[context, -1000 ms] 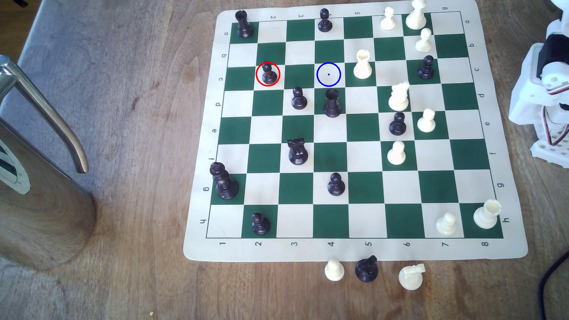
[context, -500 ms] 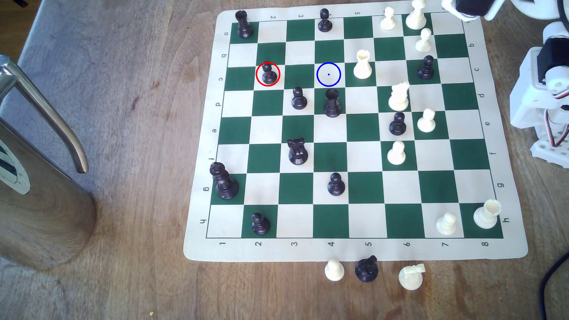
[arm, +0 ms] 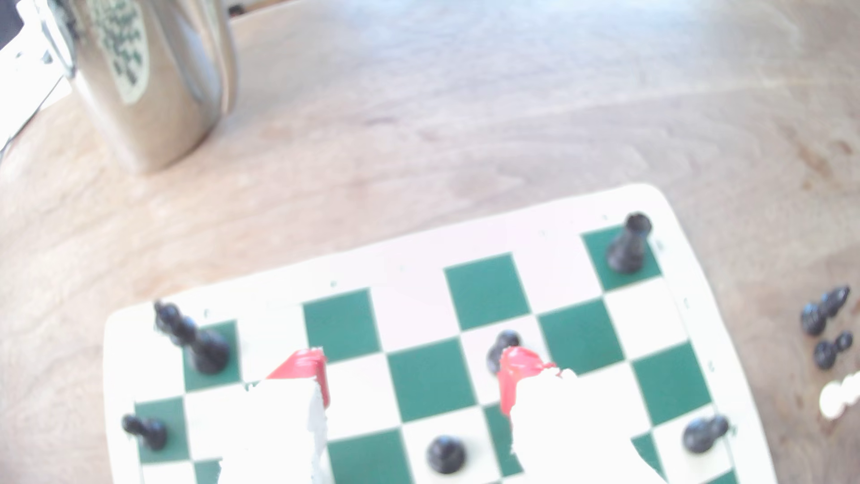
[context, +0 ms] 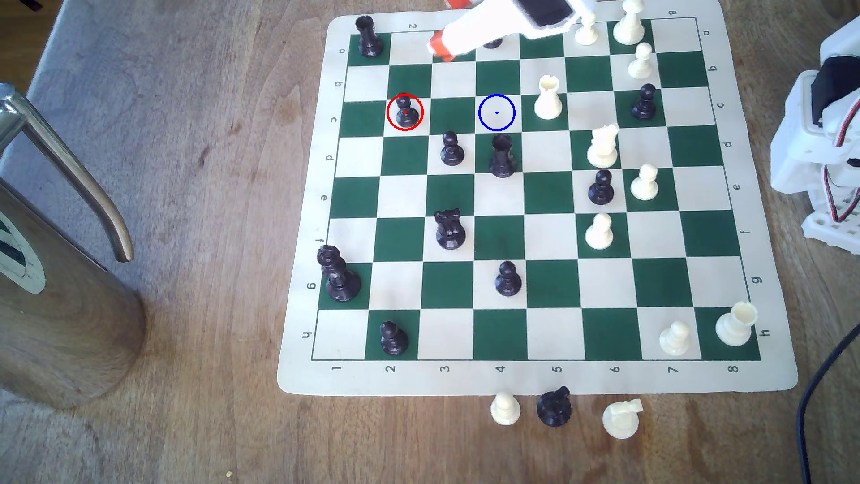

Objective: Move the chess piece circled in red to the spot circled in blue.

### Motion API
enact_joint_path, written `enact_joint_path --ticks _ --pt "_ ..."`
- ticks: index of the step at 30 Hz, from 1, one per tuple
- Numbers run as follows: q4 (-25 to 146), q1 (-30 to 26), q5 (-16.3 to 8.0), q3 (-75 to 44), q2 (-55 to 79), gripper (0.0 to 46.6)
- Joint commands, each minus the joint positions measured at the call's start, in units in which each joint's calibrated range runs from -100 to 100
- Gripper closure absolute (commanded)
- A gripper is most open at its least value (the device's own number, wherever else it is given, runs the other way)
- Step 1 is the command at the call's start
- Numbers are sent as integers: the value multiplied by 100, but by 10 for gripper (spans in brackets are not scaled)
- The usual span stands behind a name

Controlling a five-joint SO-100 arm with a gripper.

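The chess piece circled in red is a small black pawn standing on a cream square at the board's left in the exterior view. In the wrist view the same pawn peeks out just beyond one red fingertip. The spot circled in blue is a bare cream square two squares to the exterior view's right of the pawn. My gripper hangs over the board's far edge, up and right of the pawn. Seen from the wrist, the gripper is open with nothing between its fingers.
A black pawn and a black rook stand just in front of the two marked squares, and a white rook is beside the blue ring. A steel mug stands on the table at the left. The arm's base sits at the right.
My arm has swung in from the exterior view's right along the board's far edge, and the gripper now hangs over columns 2 to 4. No piece has moved.
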Motion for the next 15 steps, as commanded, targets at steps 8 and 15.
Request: enact_joint_path --ticks 8,15 --pt "849 456 -137 -2734 2187 263" --pt "521 370 -274 -2988 3095 266"
